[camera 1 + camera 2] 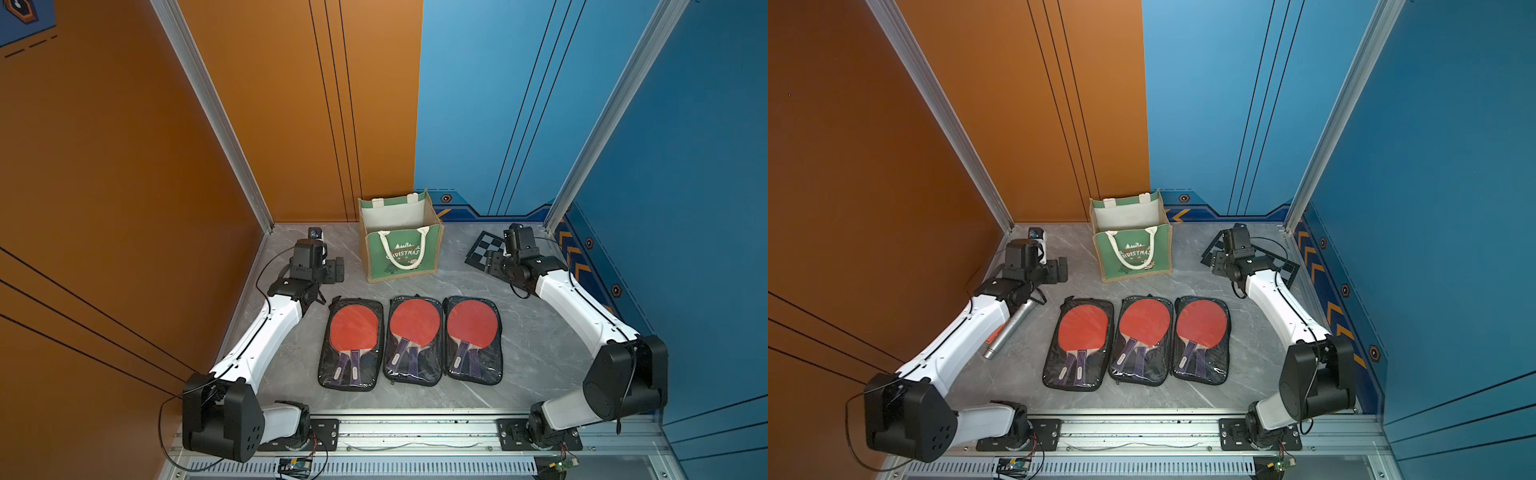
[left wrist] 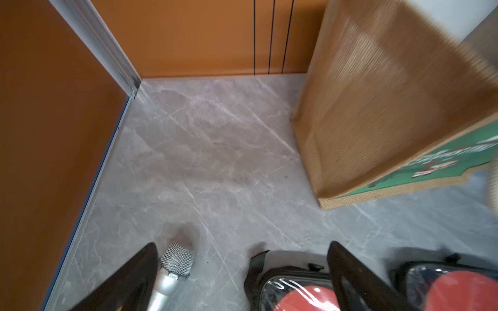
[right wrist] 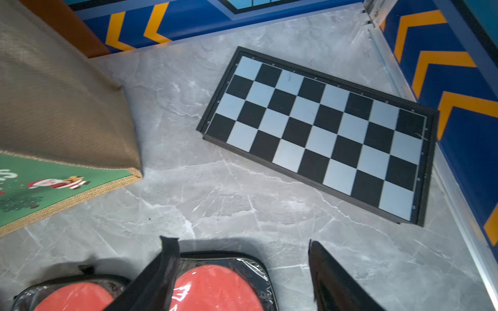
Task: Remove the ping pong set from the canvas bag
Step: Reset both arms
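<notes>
Canvas bag point(image 1: 430, 257): green-fronted burlap tote, upright, 12 o'clock, seemingly empty
Ping pong sets point(image 1: 413, 340): three clear-cased red paddles, its 6 o'clock
Left gripper point(image 1: 336, 270): agape, 9 o'clock
Right gripper point(image 1: 492, 264): agape, 3 o'clock
Retreat: avoid nudging bag

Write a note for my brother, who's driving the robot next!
Left gripper: open, empty, beside the bag.
Right gripper: open, empty, near the checkerboard.
Bag: upright at the back; nothing shows inside.
Ping pong sets: three cases in a row on the table, in front of the bag.
Done: sets look out. Left: probably nothing; check the bag's bottom.
</notes>
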`<action>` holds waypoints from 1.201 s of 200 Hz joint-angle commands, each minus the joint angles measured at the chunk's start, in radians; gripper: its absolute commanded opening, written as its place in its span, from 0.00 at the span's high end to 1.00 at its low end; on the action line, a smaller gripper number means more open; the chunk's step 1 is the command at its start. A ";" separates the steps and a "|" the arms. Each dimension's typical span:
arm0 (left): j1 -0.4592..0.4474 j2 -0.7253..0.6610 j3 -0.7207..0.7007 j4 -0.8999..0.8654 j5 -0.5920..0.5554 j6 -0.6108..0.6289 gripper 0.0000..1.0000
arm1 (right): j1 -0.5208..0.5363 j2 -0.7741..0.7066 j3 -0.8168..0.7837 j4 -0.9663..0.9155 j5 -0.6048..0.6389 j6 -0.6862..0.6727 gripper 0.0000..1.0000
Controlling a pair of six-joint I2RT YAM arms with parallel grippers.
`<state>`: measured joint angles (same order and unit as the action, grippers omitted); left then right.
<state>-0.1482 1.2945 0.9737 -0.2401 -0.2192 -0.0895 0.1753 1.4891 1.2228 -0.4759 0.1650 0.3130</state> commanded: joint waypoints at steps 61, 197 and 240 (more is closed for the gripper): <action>0.148 0.139 -0.226 0.475 0.042 0.052 0.02 | -0.005 -0.184 -0.426 0.582 0.094 -0.202 0.17; 0.110 0.265 -0.607 1.182 0.067 0.107 0.02 | -0.109 0.011 -0.777 1.213 0.088 -0.257 0.18; 0.110 0.271 -0.596 1.167 0.050 0.099 0.02 | -0.111 0.054 -0.886 1.445 0.044 -0.271 0.00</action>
<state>-0.0341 1.5574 0.3759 0.8696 -0.1501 0.0036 0.0650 1.5185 0.3885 0.7509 0.2481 0.0715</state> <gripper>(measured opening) 0.984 0.924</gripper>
